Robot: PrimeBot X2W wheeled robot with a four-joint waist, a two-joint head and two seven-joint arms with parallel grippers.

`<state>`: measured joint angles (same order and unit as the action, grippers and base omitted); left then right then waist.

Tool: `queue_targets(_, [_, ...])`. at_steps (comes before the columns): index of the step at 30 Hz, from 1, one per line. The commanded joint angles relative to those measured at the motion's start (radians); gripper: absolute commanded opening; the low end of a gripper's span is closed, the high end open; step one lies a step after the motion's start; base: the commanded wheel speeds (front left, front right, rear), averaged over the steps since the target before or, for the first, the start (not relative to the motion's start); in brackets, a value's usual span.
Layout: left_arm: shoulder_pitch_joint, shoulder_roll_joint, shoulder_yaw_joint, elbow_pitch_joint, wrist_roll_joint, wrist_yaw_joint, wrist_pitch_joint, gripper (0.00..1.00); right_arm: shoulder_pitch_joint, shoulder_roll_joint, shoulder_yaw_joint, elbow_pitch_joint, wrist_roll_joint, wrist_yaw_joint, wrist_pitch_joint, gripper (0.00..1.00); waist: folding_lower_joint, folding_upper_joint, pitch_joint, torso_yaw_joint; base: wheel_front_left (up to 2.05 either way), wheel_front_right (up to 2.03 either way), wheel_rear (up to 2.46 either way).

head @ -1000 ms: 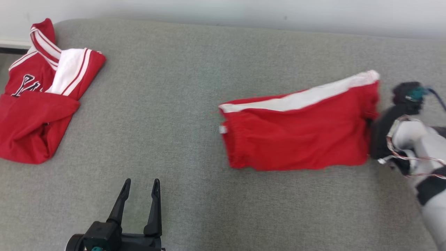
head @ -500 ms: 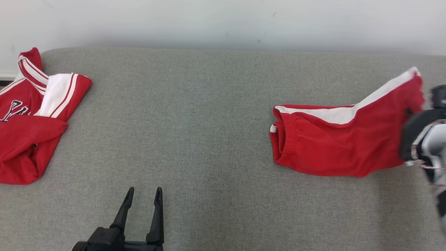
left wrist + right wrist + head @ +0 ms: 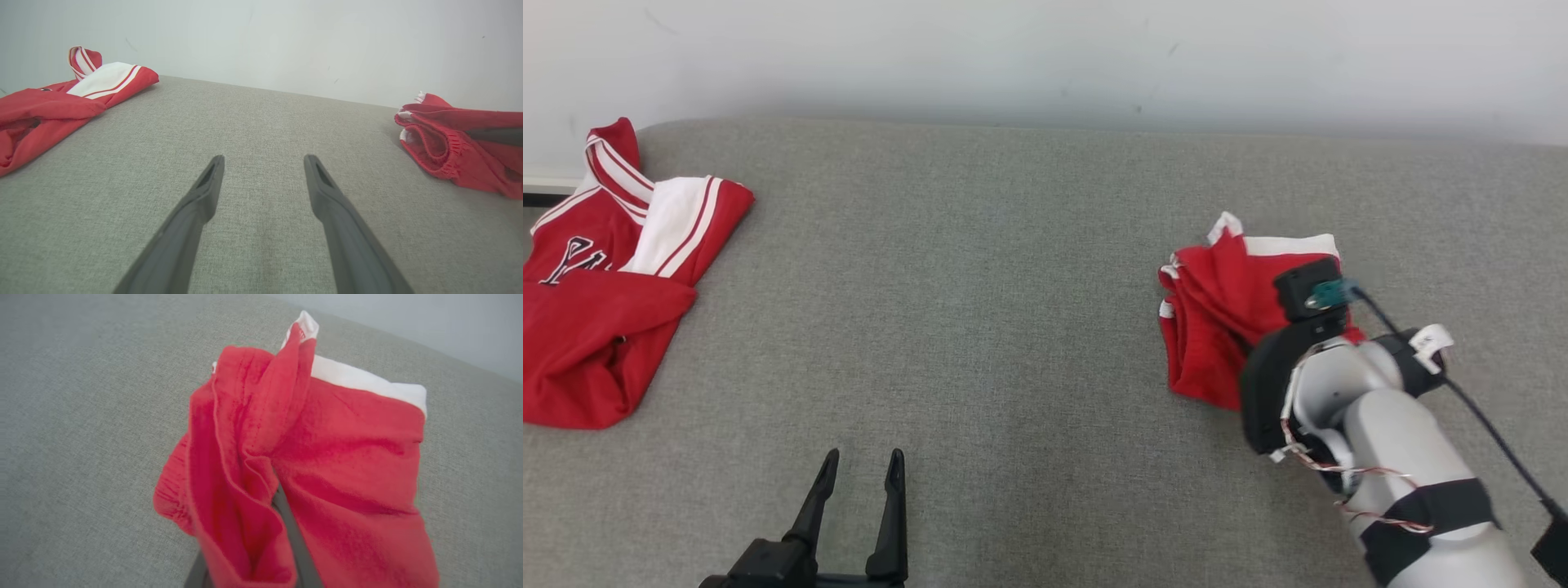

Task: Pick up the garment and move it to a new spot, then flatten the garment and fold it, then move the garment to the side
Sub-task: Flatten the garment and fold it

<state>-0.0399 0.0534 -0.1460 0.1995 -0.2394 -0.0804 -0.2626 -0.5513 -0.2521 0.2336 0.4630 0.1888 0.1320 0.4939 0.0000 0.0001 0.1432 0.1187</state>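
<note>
Swinging back over the cloth, the right claw [image 3: 282, 506] has carried the leg end of the red shorts [image 3: 1217, 327] toward their waistband. Half a second ago the shorts lay stretched out long; now they sit doubled up in a short heap, with the waistband end about where it was.

In the right wrist view, cloth is draped over and between the claw's two dark fingers [image 3: 292, 535]. Part of one shows among the folds and part of the other at the cloth's lower left edge, and the claw is clamped on the shorts. The white side stripe runs along the far edge of the heap, and one corner of the hem sticks up. In the head view, the pale right forearm [image 3: 1388, 425] reaches in from the lower right and covers the near right part of the shorts.

The shorts rest on the right half of the grey surface [image 3: 980, 327], with their gathered waistband facing left.

Well apart from them, the left claw [image 3: 863, 454] hovers low at the near edge. Its fingers are spread and hold nothing.

At the far left a red and white jersey [image 3: 596, 327] lies crumpled on the surface. A pale wall [image 3: 1045, 57] stands behind.
</note>
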Motion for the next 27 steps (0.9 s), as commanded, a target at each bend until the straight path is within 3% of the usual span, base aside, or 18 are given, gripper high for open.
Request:
queue_targets(1, [-0.002,-0.003,0.000,0.006,-0.004,-0.005,-0.003,1.00,-0.004,0.025,0.007,0.011,-0.010,-0.003,0.005,0.00,0.0000,-0.0001,0.002,0.004,0.00,0.00,0.00])
queue_targets(3, [-0.008,-0.003,-0.005,0.009,-0.005,-0.005,-0.003,1.00,-0.001,0.053,0.018,0.021,-0.008,-0.002,0.010,0.01,0.0000,-0.0001,0.001,0.011,0.00,0.00,0.00])
queue_targets(4, [-0.010,-0.003,-0.007,0.010,-0.006,-0.006,-0.003,1.00,0.003,0.063,0.023,0.024,0.004,-0.003,0.012,0.62,0.0000,-0.0001,0.000,0.013,0.00,0.00,0.00])
queue_targets(5, [-0.009,-0.003,-0.009,0.012,-0.006,-0.006,-0.003,1.00,0.006,0.068,0.025,0.019,0.016,-0.003,0.004,1.00,0.0000,-0.0001,-0.002,0.015,0.00,0.00,0.00])
queue_targets(12, [0.023,-0.003,-0.007,0.020,-0.007,-0.006,-0.003,1.00,0.049,0.022,-0.058,-0.104,0.097,-0.003,-0.042,1.00,0.0000,-0.0001,-0.034,0.014,0.00,0.00,0.00])
queue_targets(18, [0.038,-0.004,-0.012,0.016,-0.009,-0.006,-0.003,1.00,0.125,-0.016,-0.245,-0.178,0.001,-0.003,-0.098,1.00,0.0000,-0.0001,-0.058,0.008,0.00,0.00,0.00])
queue_targets(21, [0.037,-0.004,-0.016,0.014,-0.010,-0.007,-0.003,1.00,0.159,-0.009,-0.273,-0.180,-0.074,-0.003,-0.145,1.00,0.0000,-0.0001,-0.059,0.008,0.00,0.00,0.00])
queue_targets(22, [0.035,-0.004,-0.017,0.012,-0.010,-0.007,-0.003,1.00,0.167,-0.006,-0.271,-0.175,-0.096,-0.003,-0.159,0.47,0.0000,-0.0001,-0.055,0.008,0.00,0.00,0.00])
queue_targets(23, [0.031,-0.004,-0.018,0.009,-0.011,-0.008,-0.003,1.00,0.167,-0.002,-0.269,-0.164,-0.111,-0.003,-0.176,0.18,0.0000,-0.0001,-0.048,0.008,0.00,0.00,0.00])
queue_targets(24, [0.025,-0.004,-0.020,0.007,-0.011,-0.008,-0.003,1.00,0.163,-0.003,-0.256,-0.147,-0.123,-0.003,-0.192,0.00,0.0000,-0.0001,-0.041,0.010,0.00,0.00,0.00])
queue_targets(27, [0.007,-0.004,-0.028,0.004,-0.013,-0.012,-0.003,1.00,0.130,-0.003,-0.212,-0.080,-0.152,-0.003,-0.238,0.00,0.0000,-0.0001,-0.017,0.020,0.00,0.00,0.00])
